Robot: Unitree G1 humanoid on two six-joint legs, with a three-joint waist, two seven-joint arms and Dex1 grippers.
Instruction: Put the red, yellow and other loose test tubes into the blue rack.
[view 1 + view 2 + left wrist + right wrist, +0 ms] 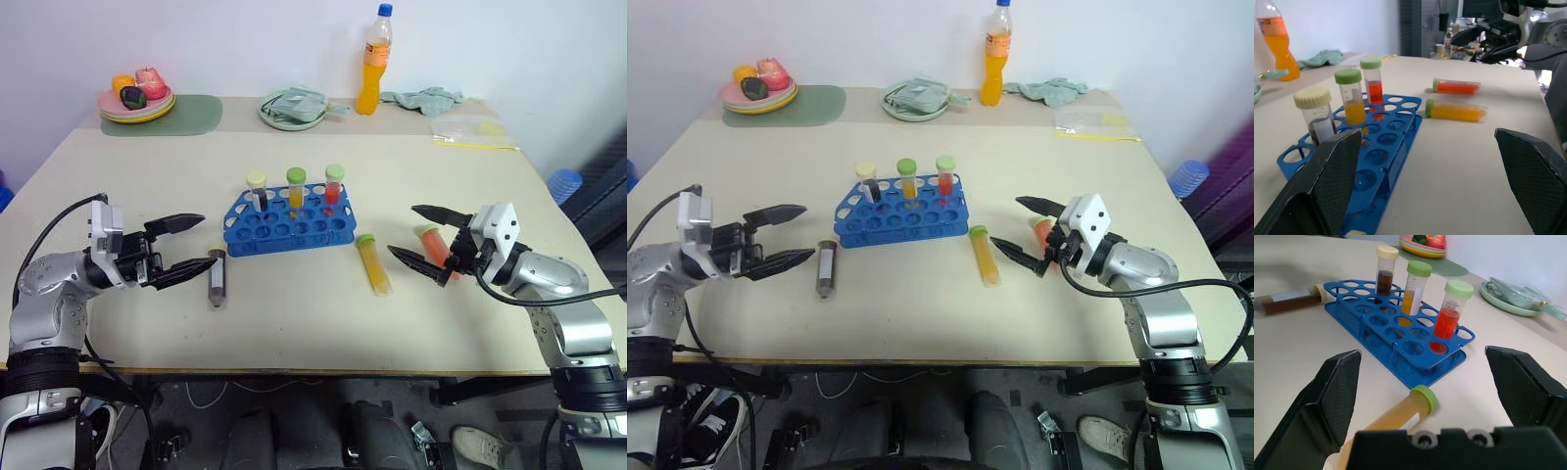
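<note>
The blue rack [289,223] stands mid-table with three capped tubes upright in its back row: one dark [257,188], one yellow [296,188], one red [334,183]. Three loose tubes lie flat. A brown tube [217,278] is left of the rack, just beyond my open left gripper [203,242]. A yellow tube [373,263] lies right of the rack. A red tube [434,245] lies farther right, partly behind my open right gripper [404,231]. Both grippers hover empty above the table. The right wrist view has the yellow tube [1396,416] close between the fingers.
Along the far edge sit a plate of fruit [137,99] on a green mat, a green plate [292,110] with a cloth, an orange drink bottle [373,61], a teal rag [423,98] and a plastic bag [475,132].
</note>
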